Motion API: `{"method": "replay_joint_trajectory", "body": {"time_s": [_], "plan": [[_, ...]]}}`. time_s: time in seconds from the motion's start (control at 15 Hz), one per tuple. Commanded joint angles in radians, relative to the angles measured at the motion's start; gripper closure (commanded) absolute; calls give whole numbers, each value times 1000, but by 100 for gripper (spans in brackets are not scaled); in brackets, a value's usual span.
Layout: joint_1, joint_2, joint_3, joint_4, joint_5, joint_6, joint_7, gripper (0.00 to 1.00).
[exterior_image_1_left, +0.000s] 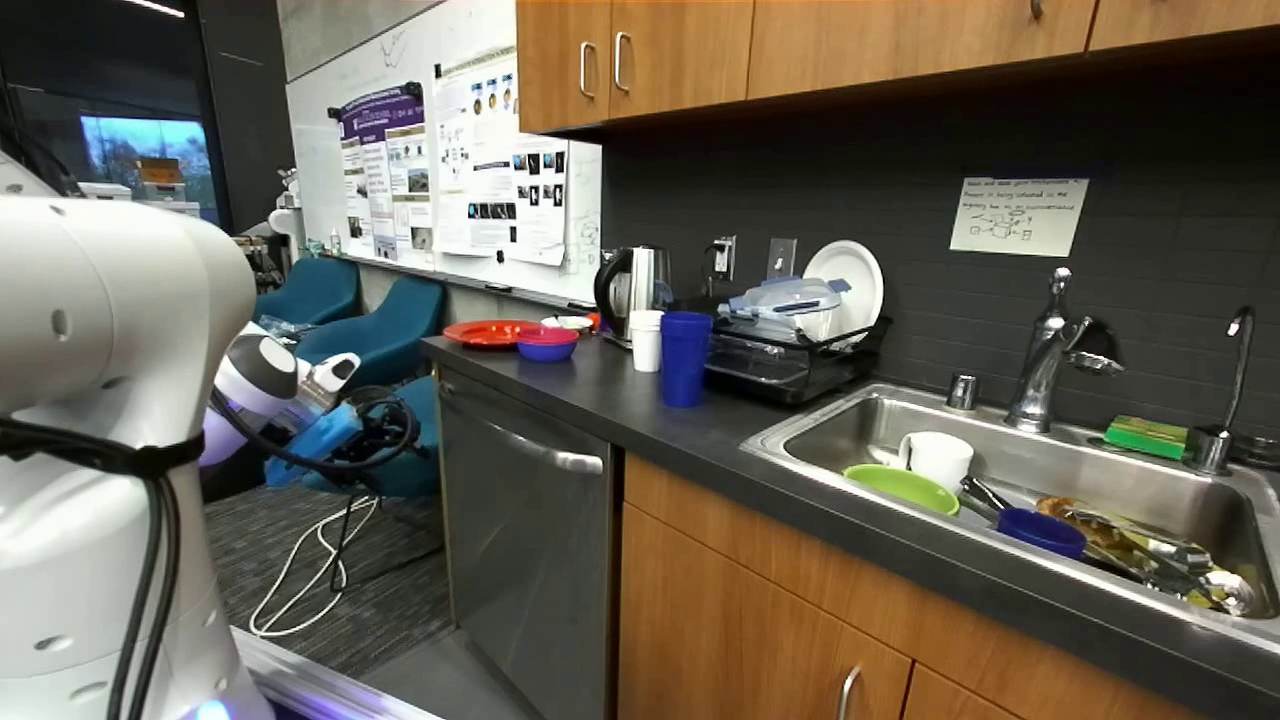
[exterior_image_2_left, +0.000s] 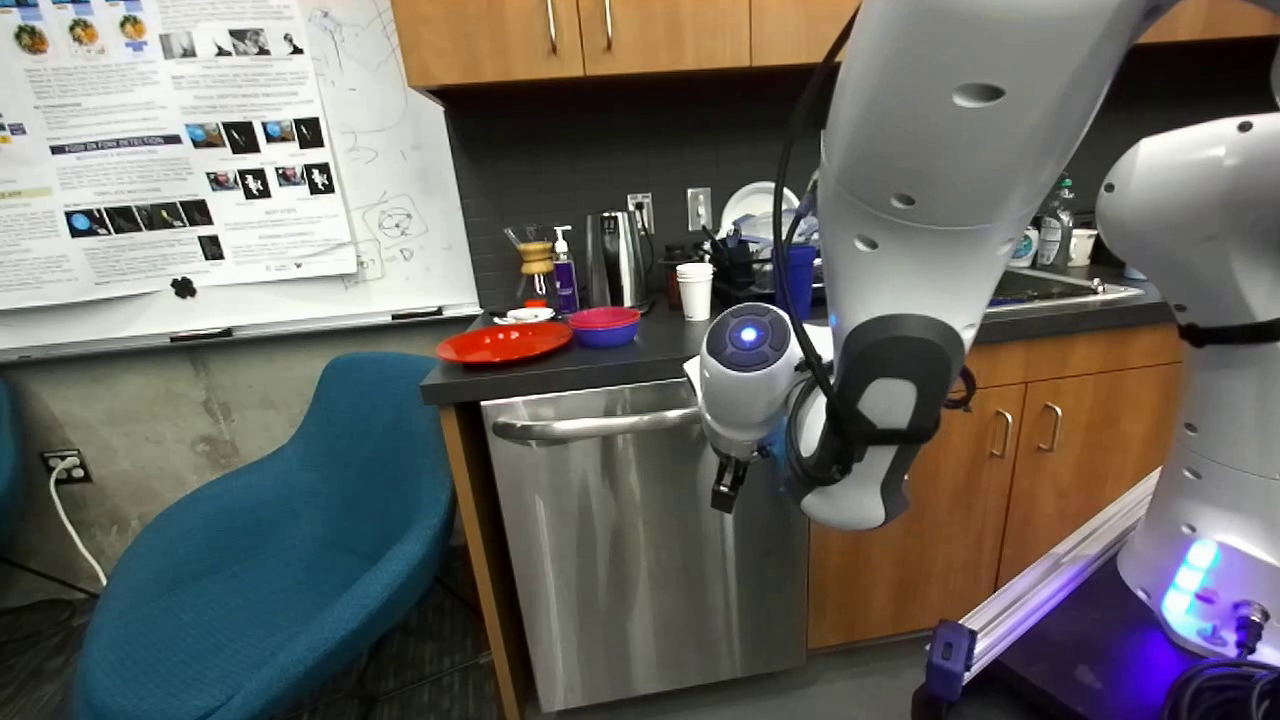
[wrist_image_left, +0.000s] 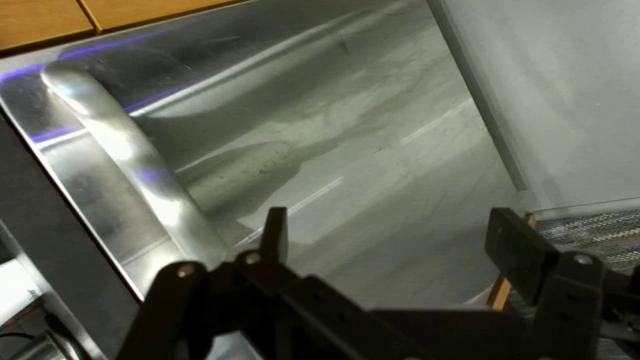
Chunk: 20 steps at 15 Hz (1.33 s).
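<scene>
In the wrist view my gripper (wrist_image_left: 387, 220) is open, its black fingers spread wide with nothing between them. Beyond them is the stainless steel dishwasher door (wrist_image_left: 360, 165), which looks shut. Its curved bar handle (wrist_image_left: 135, 165) runs diagonally on the left of the wrist view, the lower end passing behind the left finger. An exterior view shows the gripper (exterior_image_2_left: 727, 488) pointing down in front of the door (exterior_image_2_left: 640, 580), lower than the handle (exterior_image_2_left: 590, 428). I cannot tell its exact distance from the door; no contact is visible. Part of the handle is hidden behind the wrist.
On the dark counter (exterior_image_1_left: 600, 390) are a red plate (exterior_image_2_left: 505, 343), stacked bowls (exterior_image_2_left: 604, 328), white cups (exterior_image_2_left: 694, 290), a blue cup (exterior_image_1_left: 685, 360) and a dish rack (exterior_image_1_left: 790, 360). A sink (exterior_image_1_left: 800, 440) holds dishes. A teal chair (exterior_image_2_left: 270, 540) stands beside the dishwasher.
</scene>
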Motion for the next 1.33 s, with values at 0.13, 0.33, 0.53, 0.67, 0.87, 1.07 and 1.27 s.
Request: {"method": "replay_joint_trajectory", "body": {"time_s": [0.13, 0.33, 0.53, 0.67, 0.87, 1.07, 1.27], "plan": [[28, -13, -135, -33, -52, -23, -50, 0], [-46, -91, -156, 3, -156, -15, -182, 0], [-137, -160, -161, 91, -285, -61, -313, 0], [-208, -210, -142, 163, -368, -126, -387, 0], [-323, -286, -86, 292, -493, -283, -473, 0], [-456, -354, 33, 392, -599, -413, -514, 0], [-631, -409, 225, 445, -669, -476, -533, 0]]}}
